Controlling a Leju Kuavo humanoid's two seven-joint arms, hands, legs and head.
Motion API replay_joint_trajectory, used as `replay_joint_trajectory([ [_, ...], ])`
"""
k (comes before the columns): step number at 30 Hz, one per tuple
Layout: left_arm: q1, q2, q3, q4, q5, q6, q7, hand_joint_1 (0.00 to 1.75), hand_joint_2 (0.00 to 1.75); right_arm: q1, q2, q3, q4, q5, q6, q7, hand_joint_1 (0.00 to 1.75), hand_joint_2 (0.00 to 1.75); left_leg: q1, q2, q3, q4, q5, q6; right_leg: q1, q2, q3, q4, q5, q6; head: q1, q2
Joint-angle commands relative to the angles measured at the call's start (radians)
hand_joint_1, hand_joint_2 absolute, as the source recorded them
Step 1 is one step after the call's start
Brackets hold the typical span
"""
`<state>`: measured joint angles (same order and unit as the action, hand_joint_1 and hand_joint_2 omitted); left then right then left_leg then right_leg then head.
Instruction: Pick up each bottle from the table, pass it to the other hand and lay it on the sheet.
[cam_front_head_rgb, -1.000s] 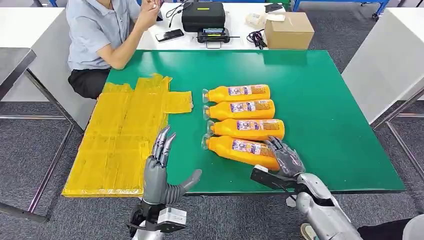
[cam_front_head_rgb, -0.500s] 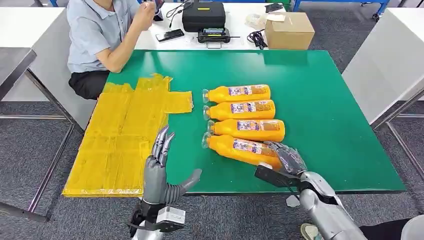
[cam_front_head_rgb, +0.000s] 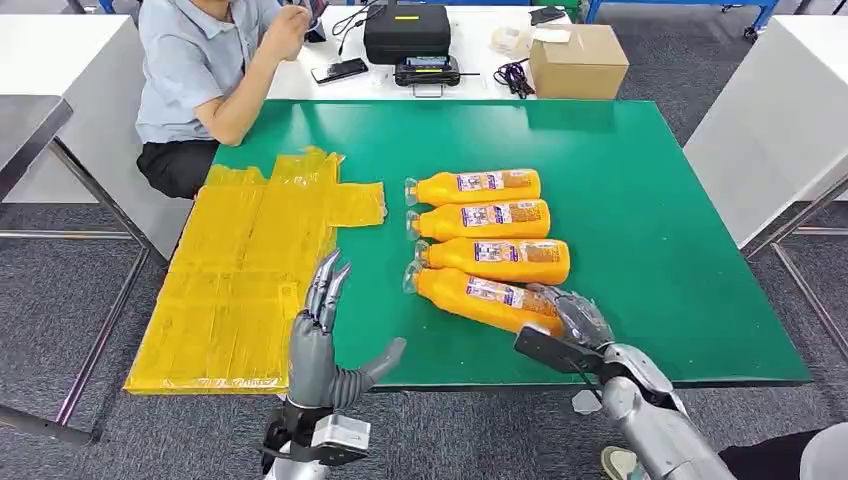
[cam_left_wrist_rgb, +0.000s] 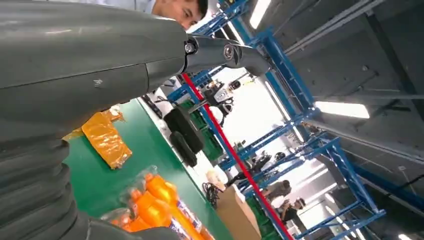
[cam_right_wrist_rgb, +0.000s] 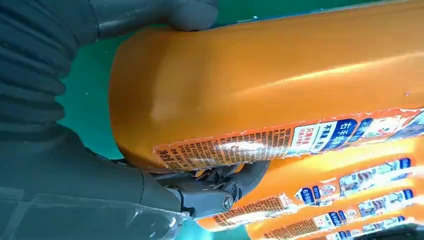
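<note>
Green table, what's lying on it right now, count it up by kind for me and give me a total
Orange bottles: 4, the nearest bottle with the right robot hand closing around its base, the other three side by side beyond it.
Yellow sheet: 1.
Total: 5 things on the green table.

The right hand (cam_front_head_rgb: 575, 318) covers the base of the nearest bottle (cam_front_head_rgb: 478, 298), and the person's (cam_front_head_rgb: 205, 70) head is cut off by the top edge.

Orange bottles (cam_front_head_rgb: 480, 245) with blue-white labels — yellow sheet (cam_front_head_rgb: 250, 270) — green table (cam_front_head_rgb: 640, 200)
</note>
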<state>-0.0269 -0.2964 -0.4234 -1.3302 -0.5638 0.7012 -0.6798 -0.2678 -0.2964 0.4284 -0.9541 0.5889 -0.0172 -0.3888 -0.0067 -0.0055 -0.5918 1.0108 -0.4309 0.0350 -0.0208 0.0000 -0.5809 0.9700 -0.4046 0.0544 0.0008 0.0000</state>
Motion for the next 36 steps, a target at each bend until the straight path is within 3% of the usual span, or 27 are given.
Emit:
replay_joint_trajectory([
  [1, 0.008, -0.027, 0.007, -0.051, 0.129, -0.003, -0.018, 0.0, 1.75, 0.064, 0.067, -0.059, -0.001, -0.088, 0.012, -0.037, 1.75, 1.75, 0.002, 0.0, 0.0, 0.0, -0.001, -0.002, 0.002, -0.001, 0.001, -0.001, 0.0, -0.002, 0.0, 0.0],
  [12, 0.007, -0.024, 0.002, -0.051, 0.208, -0.003, -0.018, 0.0, 1.75, 0.085, 0.074, -0.071, -0.041, -0.093, 0.005, -0.036, 1.75, 1.75, 0.001, 0.0, -0.002, 0.0, 0.0, -0.001, 0.001, -0.001, -0.001, 0.0, 0.0, -0.001, 0.0, 0.0],
  [16, -0.063, -0.009, -0.066, 0.047, 0.587, -0.006, -0.018, 0.0, 1.75, 0.114, 0.116, -0.11, -0.145, -0.107, -0.005, -0.035, 1.75, 1.75, 0.001, -0.001, -0.003, 0.0, -0.001, -0.002, 0.001, -0.002, -0.001, 0.0, -0.001, -0.002, 0.0, 0.0],
  [21, -0.037, 0.08, -0.134, 0.129, 1.042, -0.255, 0.187, 0.0, 1.75, 0.167, 0.133, -0.105, -0.316, -0.137, 0.002, -0.051, 1.75, 1.75, 0.001, 0.0, -0.003, -0.002, 0.0, -0.003, 0.001, 0.0, -0.002, -0.001, -0.001, -0.003, 0.0, 0.0],
  [36, -0.104, 0.065, -0.046, 0.252, 1.256, -0.337, 0.226, 0.0, 1.75, 0.114, 0.144, -0.046, -0.338, -0.187, -0.019, -0.078, 1.75, 1.75, 0.001, 0.0, -0.01, -0.001, -0.001, -0.003, 0.001, 0.002, -0.008, 0.001, 0.0, -0.003, 0.0, 0.0],
])
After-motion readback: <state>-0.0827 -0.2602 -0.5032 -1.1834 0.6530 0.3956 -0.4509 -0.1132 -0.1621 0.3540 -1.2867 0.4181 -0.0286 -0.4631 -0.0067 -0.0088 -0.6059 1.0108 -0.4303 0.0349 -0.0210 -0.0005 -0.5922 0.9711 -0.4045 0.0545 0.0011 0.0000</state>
